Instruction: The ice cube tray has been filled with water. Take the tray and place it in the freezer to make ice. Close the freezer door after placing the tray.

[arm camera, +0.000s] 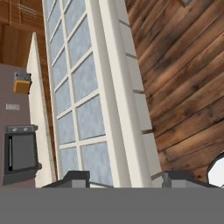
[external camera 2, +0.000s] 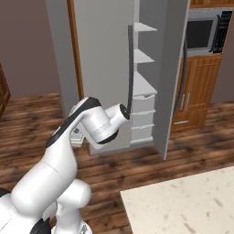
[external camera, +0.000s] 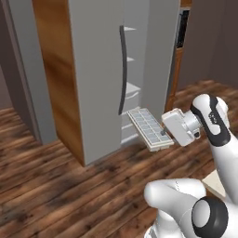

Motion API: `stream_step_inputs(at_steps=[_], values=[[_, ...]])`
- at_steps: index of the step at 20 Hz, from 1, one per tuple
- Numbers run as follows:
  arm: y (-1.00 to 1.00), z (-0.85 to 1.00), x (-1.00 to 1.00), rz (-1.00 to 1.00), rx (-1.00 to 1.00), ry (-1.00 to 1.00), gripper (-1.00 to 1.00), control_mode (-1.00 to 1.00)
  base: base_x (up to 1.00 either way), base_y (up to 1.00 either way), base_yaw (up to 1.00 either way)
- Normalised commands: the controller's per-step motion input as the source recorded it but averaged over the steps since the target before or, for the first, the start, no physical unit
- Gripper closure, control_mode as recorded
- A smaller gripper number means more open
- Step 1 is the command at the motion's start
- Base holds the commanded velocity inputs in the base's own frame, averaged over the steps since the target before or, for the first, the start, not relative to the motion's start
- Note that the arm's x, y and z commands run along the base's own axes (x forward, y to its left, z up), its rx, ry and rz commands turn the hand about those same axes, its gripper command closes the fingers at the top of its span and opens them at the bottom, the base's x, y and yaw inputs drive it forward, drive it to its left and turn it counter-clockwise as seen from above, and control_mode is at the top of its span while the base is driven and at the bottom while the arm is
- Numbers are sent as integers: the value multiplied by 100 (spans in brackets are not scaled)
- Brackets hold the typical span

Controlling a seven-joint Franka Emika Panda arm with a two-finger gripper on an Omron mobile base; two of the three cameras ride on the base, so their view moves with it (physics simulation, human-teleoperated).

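The fingers (arm camera: pixel 127 177) clamp the flat, gridded ice cube tray (external camera: pixel 149 128) above the wood-plank floor (external camera: pixel 69 190), near the open freezer's (external camera 2: pixel 144 87) white shelves.

One ice cube tray (external camera: pixel 148 128); two fridge doors; one microwave (external camera 2: pixel 201 34).

Ice cube tray (external camera: pixel 149 128) pale white, bluish-grey cell grid; freezer door (external camera: pixel 100 74) matte grey, dark handle.
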Motion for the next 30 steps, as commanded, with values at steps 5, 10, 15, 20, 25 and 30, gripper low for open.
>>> stream_step_inputs(at_steps=[5,10,15,20,25,30], values=[[0,0,0,0,0,0,100,100,48,-9,-11],[0,0,0,0,0,0,100,100,40,-9,-14],[0,0,0,0,0,0,100,100,52,-1,-19],[0,0,0,0,0,0,100,100,66,0,-23],[0,0,0,0,0,0,100,100,75,0,-30],[0,0,0,0,0,0,100,100,66,0,-29]])
